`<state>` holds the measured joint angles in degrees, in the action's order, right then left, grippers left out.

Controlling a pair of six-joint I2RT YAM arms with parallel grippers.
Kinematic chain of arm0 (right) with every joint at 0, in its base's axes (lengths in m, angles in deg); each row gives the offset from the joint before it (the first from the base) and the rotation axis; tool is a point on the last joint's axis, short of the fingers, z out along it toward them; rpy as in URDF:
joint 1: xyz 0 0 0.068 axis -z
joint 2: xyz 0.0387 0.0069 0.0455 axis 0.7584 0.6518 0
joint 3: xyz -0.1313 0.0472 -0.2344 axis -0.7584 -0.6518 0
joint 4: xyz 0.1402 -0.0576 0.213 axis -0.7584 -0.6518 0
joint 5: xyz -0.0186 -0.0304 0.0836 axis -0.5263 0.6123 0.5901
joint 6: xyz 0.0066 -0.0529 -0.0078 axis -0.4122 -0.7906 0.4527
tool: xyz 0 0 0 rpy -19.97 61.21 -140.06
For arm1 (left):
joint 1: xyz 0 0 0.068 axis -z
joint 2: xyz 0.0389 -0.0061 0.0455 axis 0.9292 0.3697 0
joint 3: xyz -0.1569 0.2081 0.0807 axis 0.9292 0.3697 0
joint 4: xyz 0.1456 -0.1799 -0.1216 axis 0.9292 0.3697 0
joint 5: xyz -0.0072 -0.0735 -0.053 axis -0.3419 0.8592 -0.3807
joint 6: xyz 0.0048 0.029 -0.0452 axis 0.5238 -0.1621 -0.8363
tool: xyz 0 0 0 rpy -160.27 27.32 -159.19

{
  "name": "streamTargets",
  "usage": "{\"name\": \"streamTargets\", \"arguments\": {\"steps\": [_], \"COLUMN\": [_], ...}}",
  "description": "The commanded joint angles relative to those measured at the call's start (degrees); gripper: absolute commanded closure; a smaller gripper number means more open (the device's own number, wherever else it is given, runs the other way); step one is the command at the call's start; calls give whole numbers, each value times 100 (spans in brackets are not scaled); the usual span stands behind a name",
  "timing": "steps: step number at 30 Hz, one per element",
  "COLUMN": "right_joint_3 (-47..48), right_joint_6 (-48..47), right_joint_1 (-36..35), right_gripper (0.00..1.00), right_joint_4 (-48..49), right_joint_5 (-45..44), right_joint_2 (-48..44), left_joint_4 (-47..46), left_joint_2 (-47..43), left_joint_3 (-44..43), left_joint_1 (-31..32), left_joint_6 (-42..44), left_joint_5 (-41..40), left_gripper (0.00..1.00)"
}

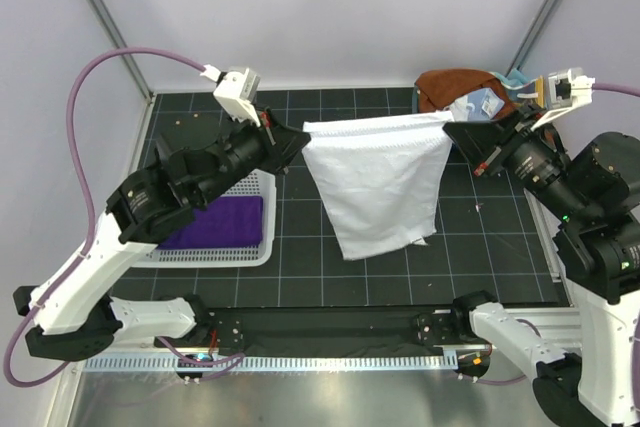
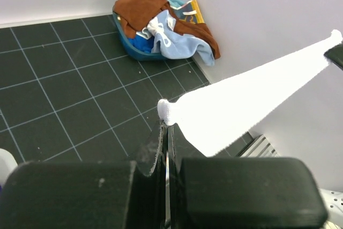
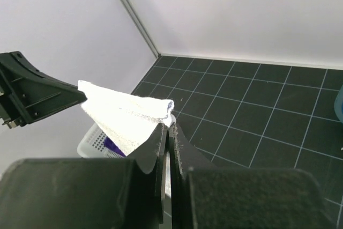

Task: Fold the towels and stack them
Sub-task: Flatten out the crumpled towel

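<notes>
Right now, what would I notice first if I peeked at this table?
A white towel hangs over the middle of the table, stretched between the left gripper and the right gripper, each pinching a top corner. Next, a folded purple towel lies in the white basket on the left, and a rumpled heap of brown and blue towels sits in the far right corner.

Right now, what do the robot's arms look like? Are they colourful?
Mostly black and white. The left arm and right arm have chunky black joints and smooth white shells. A lilac cable loops from each wrist, beside a small white camera box. The left tool and right tool have flat black fingers.
</notes>
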<state>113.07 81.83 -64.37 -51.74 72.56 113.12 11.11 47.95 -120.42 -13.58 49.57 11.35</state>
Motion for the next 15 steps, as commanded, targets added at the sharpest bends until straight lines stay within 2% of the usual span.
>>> {"name": "streamTargets", "arguments": {"steps": [1, 5, 8, 12, 15], "right_joint_3": [290, 89, -402, -1158, -1326], "right_joint_6": [83, 92, 66, -31, -119], "right_joint_1": [37, 37, 37, 46, 46], "right_gripper": [99, 99, 99, 99, 99], "right_joint_4": [-236, -44, 342, 1151, 1827], "right_joint_5": [12, -66, -294, -689, -892], "right_joint_2": [47, 188, 433, 1179, 2198], "left_joint_4": [295, 339, 409, 208, -161], "left_joint_2": [-55, 261, 664, 1288, 1981], "left_joint_3": [-216, -278, -366, -279, -313], "left_joint_1": [-40, -49, -215, -1329, -1901], "left_joint_6": [124, 291, 352, 115, 168], "left_joint_5": [-339, -875, -1035, -280, 28], "left_gripper": [100, 100, 100, 100, 100]}}
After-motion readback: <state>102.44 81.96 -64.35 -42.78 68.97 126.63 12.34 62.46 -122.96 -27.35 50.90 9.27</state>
